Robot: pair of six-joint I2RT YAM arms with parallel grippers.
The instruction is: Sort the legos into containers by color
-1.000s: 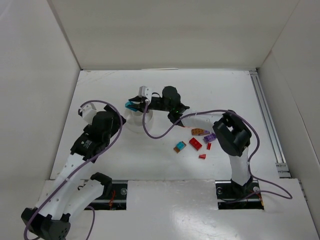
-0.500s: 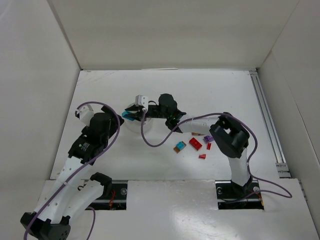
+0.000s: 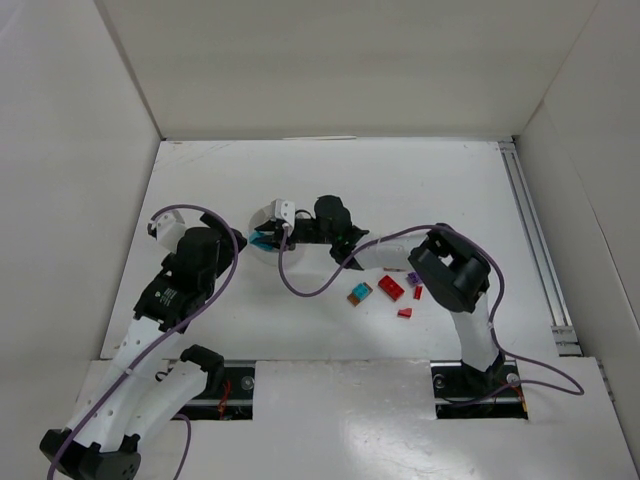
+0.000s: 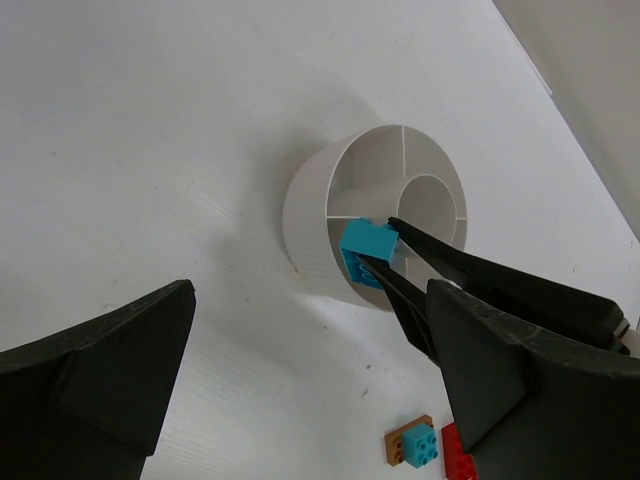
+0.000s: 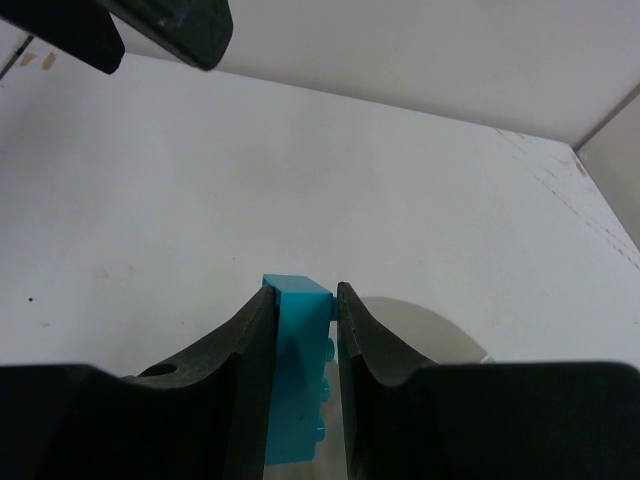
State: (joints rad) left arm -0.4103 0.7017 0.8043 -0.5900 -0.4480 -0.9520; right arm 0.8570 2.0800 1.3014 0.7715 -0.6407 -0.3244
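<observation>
My right gripper (image 3: 270, 238) is shut on a teal lego (image 3: 264, 241) and holds it at the white divided container (image 3: 261, 222). In the left wrist view the teal lego (image 4: 368, 250) sits at rim height over a near wedge of the container (image 4: 303, 215); whether it touches I cannot tell. The right wrist view shows the teal lego (image 5: 298, 370) clamped upright in the right gripper (image 5: 300, 300), with the container (image 5: 432, 328) behind. My left gripper (image 4: 310, 300) is wide open and holds nothing, just left of the container.
Loose legos lie right of the container: a teal-on-brown piece (image 3: 359, 293), a red brick (image 3: 391, 288), a purple one (image 3: 413, 278) and small red pieces (image 3: 405, 313). White walls enclose the table. A rail (image 3: 535, 240) runs along the right edge.
The right gripper has carried the teal lego down over the container. The left arm has drawn slightly left, still open.
</observation>
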